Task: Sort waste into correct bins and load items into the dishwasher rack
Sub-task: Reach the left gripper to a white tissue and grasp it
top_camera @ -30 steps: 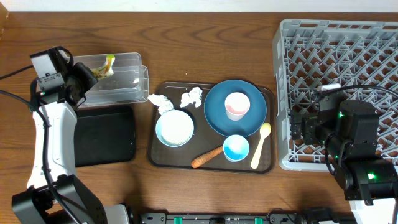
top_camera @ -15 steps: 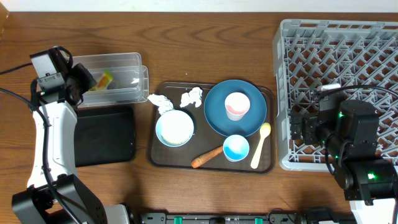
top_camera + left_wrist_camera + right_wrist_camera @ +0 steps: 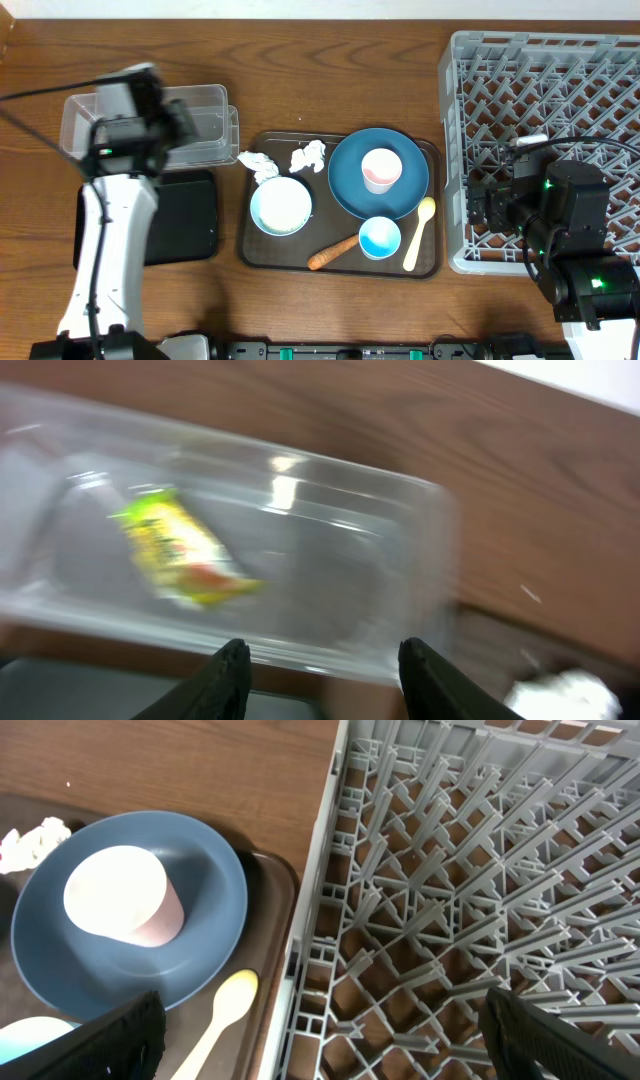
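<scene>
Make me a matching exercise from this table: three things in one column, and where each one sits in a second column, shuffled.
Things
1. snack wrapper
2. pinkish cup
3. carrot piece

Places
A. standing on the dark-blue plate
B. lying directly on the brown tray, beside the blue cup
C. inside the clear tub

Pairs: 1-C, 2-A, 3-B.

Blurred snack wrapper [image 3: 183, 554], smeared clear tub [image 3: 340, 530]
</scene>
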{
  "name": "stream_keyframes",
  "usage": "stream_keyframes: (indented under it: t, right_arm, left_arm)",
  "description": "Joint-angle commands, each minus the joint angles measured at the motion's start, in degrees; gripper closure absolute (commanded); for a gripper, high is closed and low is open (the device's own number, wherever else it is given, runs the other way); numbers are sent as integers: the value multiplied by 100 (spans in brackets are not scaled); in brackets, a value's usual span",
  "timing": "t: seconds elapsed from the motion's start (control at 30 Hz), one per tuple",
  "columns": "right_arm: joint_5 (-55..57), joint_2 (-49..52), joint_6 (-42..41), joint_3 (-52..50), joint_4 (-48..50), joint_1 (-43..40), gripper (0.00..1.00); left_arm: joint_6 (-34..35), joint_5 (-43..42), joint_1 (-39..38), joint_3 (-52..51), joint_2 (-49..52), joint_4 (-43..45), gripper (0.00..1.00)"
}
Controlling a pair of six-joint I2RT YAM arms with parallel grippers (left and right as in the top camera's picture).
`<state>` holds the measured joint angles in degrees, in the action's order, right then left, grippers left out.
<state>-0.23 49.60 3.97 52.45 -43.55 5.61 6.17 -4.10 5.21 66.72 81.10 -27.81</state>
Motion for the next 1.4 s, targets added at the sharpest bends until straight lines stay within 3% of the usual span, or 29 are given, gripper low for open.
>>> stream_keyframes:
  t: [0.0, 0.27, 0.9, 0.97, 1.17, 1.37]
  right_arm:
    - [-2, -9, -52, 107, -22, 63, 1]
    - [-2, -9, -50, 107, -151, 63, 1]
    - [0, -9, -50, 107, -149, 63, 1]
    - [0, -9, -50, 107, -151, 63, 1]
    - [-2, -9, -50, 107, -153, 63, 1]
    - [0, -9, -50, 107, -157, 63, 1]
  left_arm:
    - [-341, 35, -656, 48, 127, -85, 49]
    - [-339, 616, -1670, 48, 914, -203, 44]
    - [-251, 608, -2153, 48, 2522, -420, 44]
    - [-254, 608, -2153, 48, 2564, -402, 49]
    - [-254, 610, -2153, 48, 2562, -295, 77]
    - [-254, 612, -2153, 55, 2426, -282, 91]
